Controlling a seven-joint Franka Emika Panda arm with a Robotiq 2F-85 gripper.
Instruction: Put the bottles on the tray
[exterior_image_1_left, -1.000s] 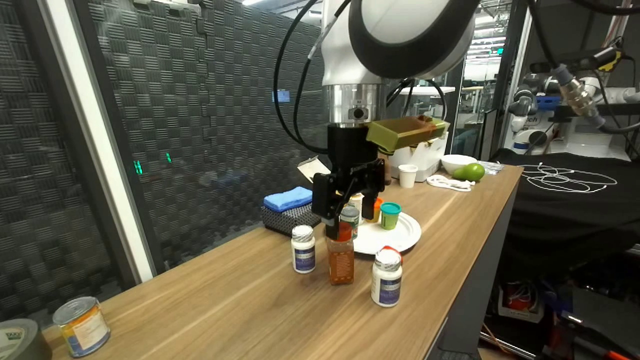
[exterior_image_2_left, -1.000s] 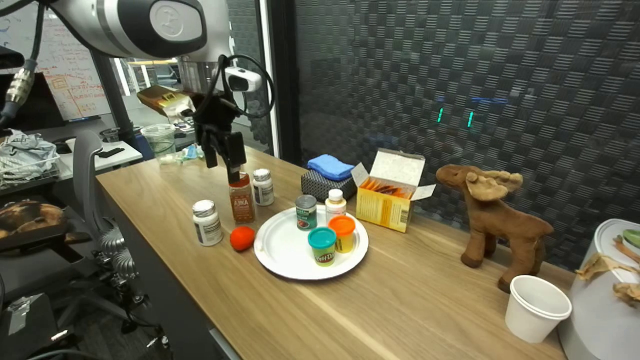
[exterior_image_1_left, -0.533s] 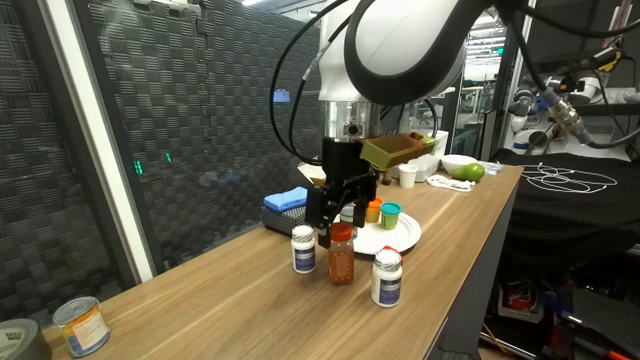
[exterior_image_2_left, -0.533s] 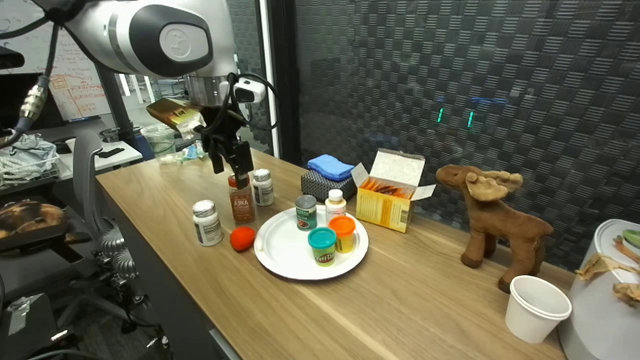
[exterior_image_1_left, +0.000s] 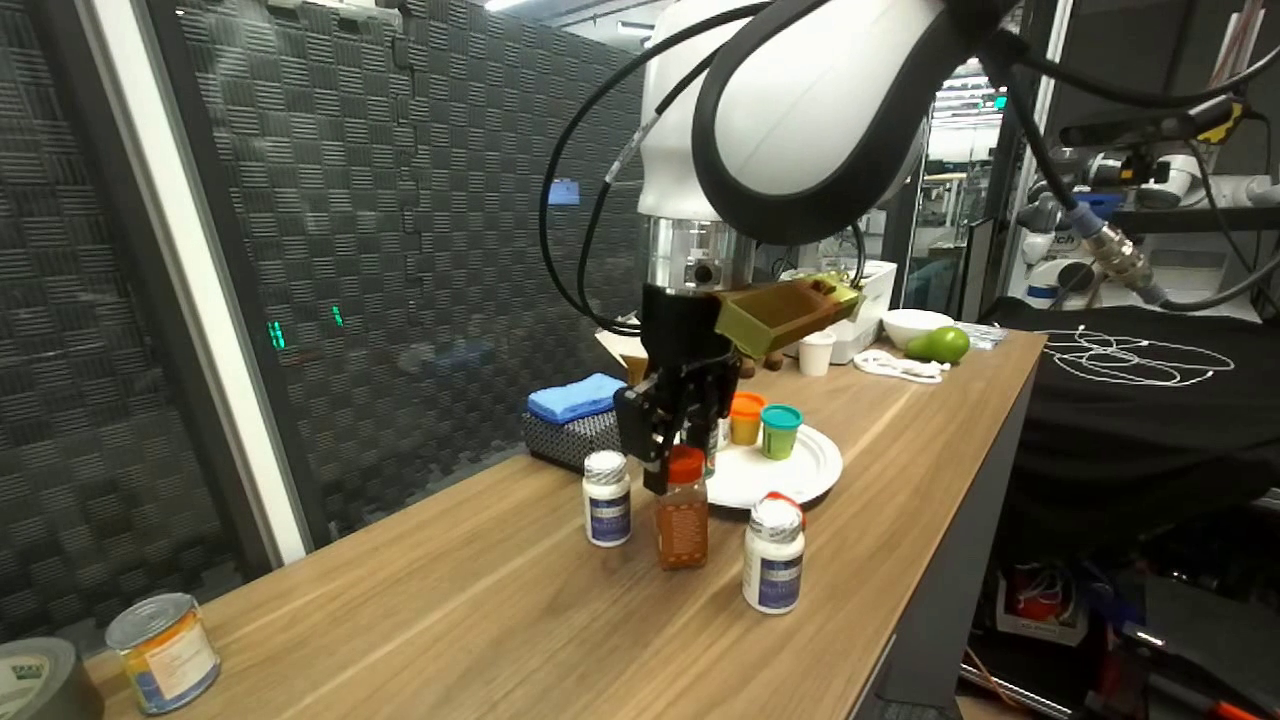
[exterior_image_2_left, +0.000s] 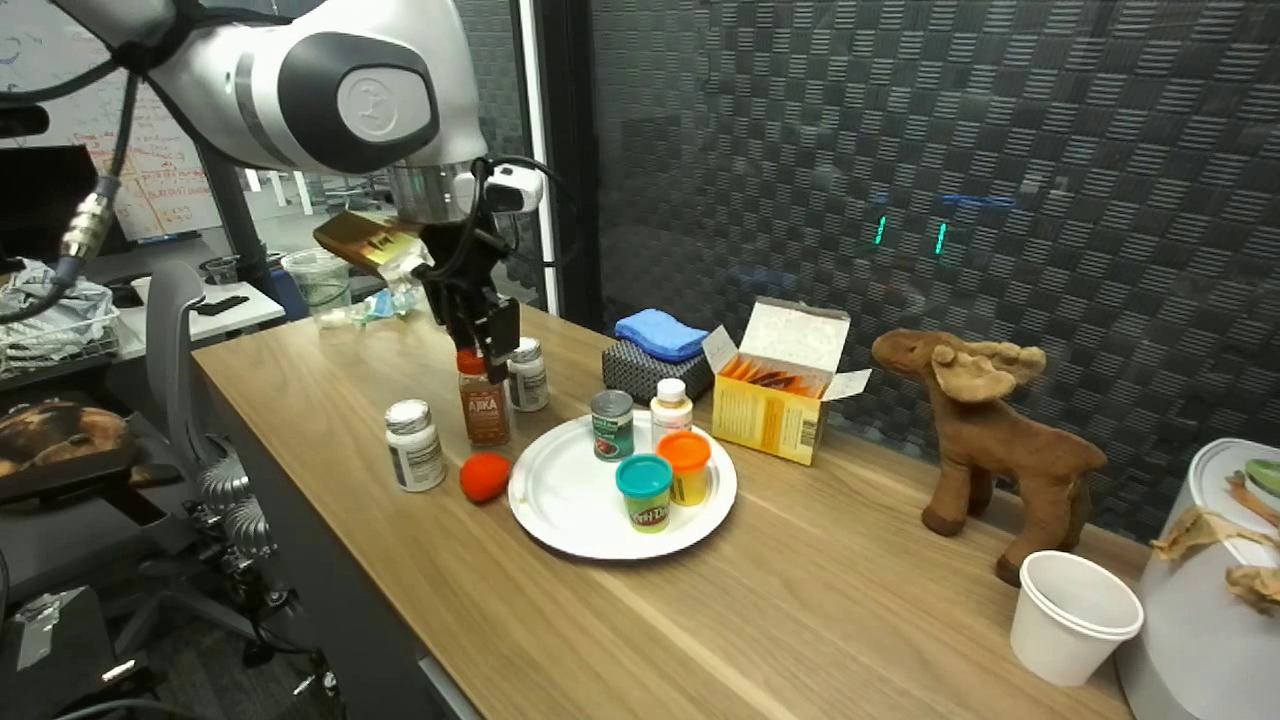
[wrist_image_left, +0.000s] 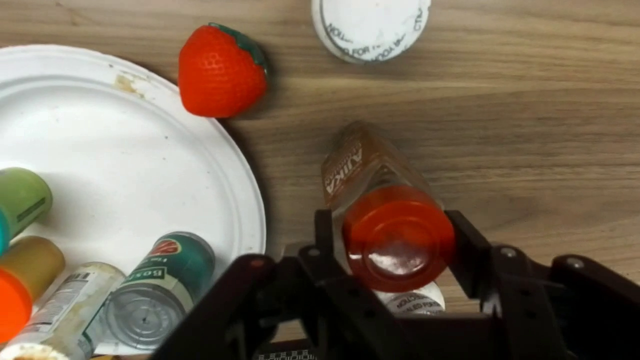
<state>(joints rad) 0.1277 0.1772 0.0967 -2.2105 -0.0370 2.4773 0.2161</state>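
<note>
While a white btl (exterior_image_2_left: 414, 447) stood leftmost on the table (exterior_image_2_left: 800, 600) in an exterior view, the red-capped btl (exterior_image_2_left: 486, 412) came next, upright, unmoved vs. 1 s earlier. The gripper (wrist_image_left: 389, 225) had come lower, fingers (wrist_image_left: 466, 245) part-closed abt. the red cap (wrist_image_left: 395, 240); whether gripping, couldn't tell. Then 2nd white btl (exterior_image_2_left: 529, 382), then the plate (exterior_image_2_left: 565, 505) w/ a smaller btl (exterior_image_2_left: 672, 412) on.

Glossy plastic Ajika-bottle cap (wrist_image_left: 400, 237)

In the wrist view, the spice bottle (wrist_image_left: 387, 207) is standing between the jaws of the gripper (wrist_image_left: 389, 227); left of it the plate (wrist_image_left: 115, 130) is sitting, beyond it a pill bottle (wrist_image_left: 371, 27).
</note>
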